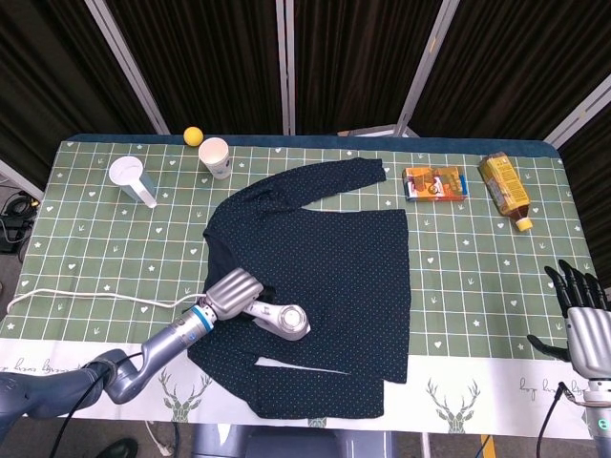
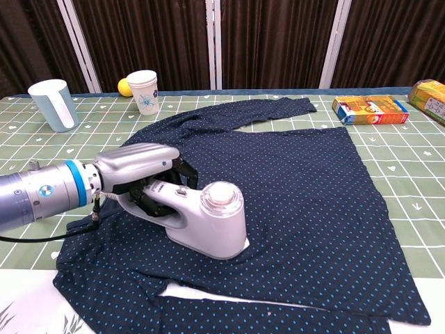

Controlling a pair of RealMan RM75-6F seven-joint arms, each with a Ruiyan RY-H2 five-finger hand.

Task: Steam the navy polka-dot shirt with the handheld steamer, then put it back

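The navy polka-dot shirt lies spread flat across the middle of the table. A white handheld steamer rests head-down on the shirt's lower left part. My left hand grips the steamer's handle, fingers curled around it. The steamer's white cord trails off to the left table edge. My right hand shows only in the head view, at the lower right over the table's right edge, fingers spread and holding nothing.
A light blue mug, a paper cup and a yellow ball stand at the back left. An orange box and a bottle with a yellow label lie at the back right.
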